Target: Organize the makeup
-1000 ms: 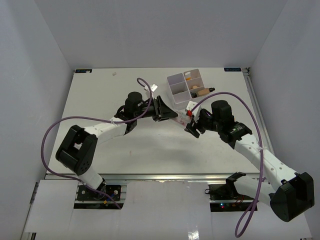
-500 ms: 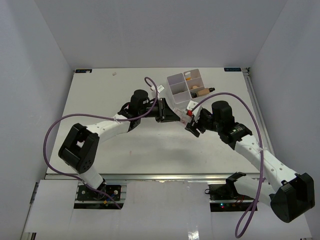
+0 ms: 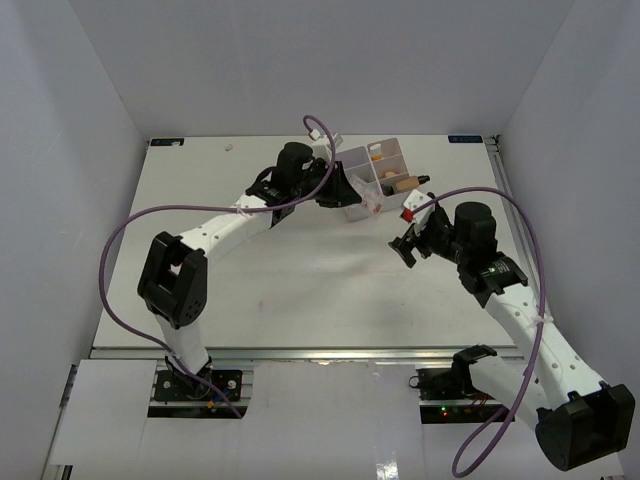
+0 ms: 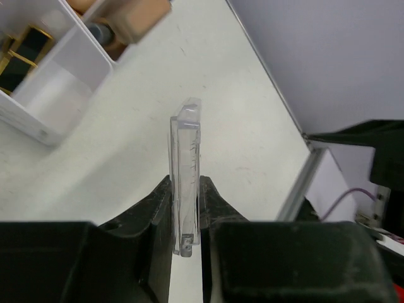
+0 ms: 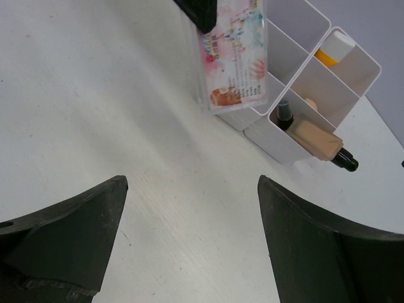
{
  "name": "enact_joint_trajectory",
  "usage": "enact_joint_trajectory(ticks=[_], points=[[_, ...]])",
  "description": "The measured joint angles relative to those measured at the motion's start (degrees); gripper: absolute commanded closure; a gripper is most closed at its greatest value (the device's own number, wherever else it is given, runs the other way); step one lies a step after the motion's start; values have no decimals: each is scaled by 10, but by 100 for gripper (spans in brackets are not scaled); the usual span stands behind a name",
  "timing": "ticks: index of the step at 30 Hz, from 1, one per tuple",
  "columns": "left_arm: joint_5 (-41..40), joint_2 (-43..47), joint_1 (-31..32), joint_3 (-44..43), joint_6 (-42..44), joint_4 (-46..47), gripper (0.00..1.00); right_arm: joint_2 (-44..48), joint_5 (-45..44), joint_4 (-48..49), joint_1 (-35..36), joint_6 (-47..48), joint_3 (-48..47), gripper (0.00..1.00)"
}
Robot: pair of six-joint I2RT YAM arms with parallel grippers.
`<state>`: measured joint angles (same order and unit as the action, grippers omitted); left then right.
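Note:
My left gripper is shut on a flat clear case with a pink print, held upright on edge in the air in front of the white six-compartment box. In the left wrist view the case stands between my fingers. The right wrist view shows the case beside the box, which holds an orange white-capped tube, a beige dark-capped bottle and black-gold lipsticks. My right gripper is open and empty over bare table, right of the case.
A small pale item lies at the far left of the table. The table's far edge runs close behind the box. The left arm's purple cable loops above the box.
My left gripper has carried the clear case away from the middle of the table, up to the box. My right gripper has drawn back to the right, apart from the case.

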<state>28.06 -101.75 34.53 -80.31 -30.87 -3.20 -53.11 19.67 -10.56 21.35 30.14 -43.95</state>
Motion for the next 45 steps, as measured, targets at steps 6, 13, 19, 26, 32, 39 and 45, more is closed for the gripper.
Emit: enact_joint_trajectory(ticks=[6,13,19,26,32,39,45], points=[[-74,-74,-1,-116,157,-52,100,23,50,-2,-35,11,6,10],[-101,-150,-1,-199,339,-76,99,23,91,-12,-57,19,7,10],[-108,-156,2,-199,442,-89,94,23,104,-15,-64,20,7,10],[-109,-160,4,-199,502,-89,86,20,108,-15,-68,20,7,10],[-109,-175,10,-199,519,-91,82,19,110,-15,-72,19,7,10],[-110,-184,15,-199,529,-97,76,15,112,-15,-74,19,7,10],[-118,-192,16,-199,524,-98,60,15,112,-15,-75,19,7,10]])
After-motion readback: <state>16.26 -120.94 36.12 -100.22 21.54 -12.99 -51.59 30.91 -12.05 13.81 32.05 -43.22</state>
